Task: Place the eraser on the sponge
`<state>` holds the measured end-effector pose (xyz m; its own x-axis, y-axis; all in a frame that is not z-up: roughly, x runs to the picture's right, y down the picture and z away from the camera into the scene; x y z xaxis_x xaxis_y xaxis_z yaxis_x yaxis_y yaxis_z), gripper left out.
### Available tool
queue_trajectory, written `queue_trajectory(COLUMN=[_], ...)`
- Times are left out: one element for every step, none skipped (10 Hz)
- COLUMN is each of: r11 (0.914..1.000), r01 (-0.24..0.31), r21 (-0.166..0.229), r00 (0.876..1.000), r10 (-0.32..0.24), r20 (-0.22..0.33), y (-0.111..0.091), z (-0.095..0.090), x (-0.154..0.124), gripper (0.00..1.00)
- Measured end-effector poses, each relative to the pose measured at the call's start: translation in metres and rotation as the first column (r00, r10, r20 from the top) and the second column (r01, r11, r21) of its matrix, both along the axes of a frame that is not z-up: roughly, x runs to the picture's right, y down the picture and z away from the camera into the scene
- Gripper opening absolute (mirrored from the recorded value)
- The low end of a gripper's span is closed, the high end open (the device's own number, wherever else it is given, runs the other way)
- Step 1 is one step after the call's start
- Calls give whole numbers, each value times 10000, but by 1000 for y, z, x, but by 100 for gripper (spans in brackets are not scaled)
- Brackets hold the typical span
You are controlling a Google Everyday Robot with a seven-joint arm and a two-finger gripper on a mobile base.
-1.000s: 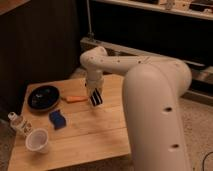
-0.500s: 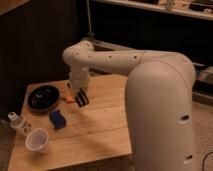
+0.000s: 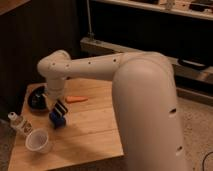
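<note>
Your setting: a lab-like workroom, evidenced by speckled hard floor (image 3: 200, 125), metal shelving (image 3: 150, 7) along the dark back wall, and a small wooden table (image 3: 95, 125), with your gripper (image 3: 59, 109) low over its left side.

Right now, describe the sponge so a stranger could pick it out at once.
Start at the wooden table and go to its left part, where the claw holds the striped black eraser. Just below it lies the sponge, a small block between the black dish and the white cup. It is the only bright blue thing there.
</note>
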<state>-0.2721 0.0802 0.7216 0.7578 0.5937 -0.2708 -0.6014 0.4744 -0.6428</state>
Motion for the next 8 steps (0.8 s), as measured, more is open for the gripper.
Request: queue_trajectory(r11=[9997,9991,9986,9978,9978,9975,9964,9957], r01=[233,384,460,500,388,266,34,-72], r21=[-67,-157,-263,-425,-539,-659,-852,-925], r00=[9996,9991,9988,9987,9992,9996,9996,9995], r10=[-232,-381,-455,-496,-387,-274,-57,43], r20=[174,204,186,119,25,-113,-261,-317], y=[11,23,30,39,38,35,32,31], z=[2,10,17,30,40,50,64,69], x=[-10,-13,-14,-14,-9,0,12,16], gripper=[0,0,0,0,0,0,0,0])
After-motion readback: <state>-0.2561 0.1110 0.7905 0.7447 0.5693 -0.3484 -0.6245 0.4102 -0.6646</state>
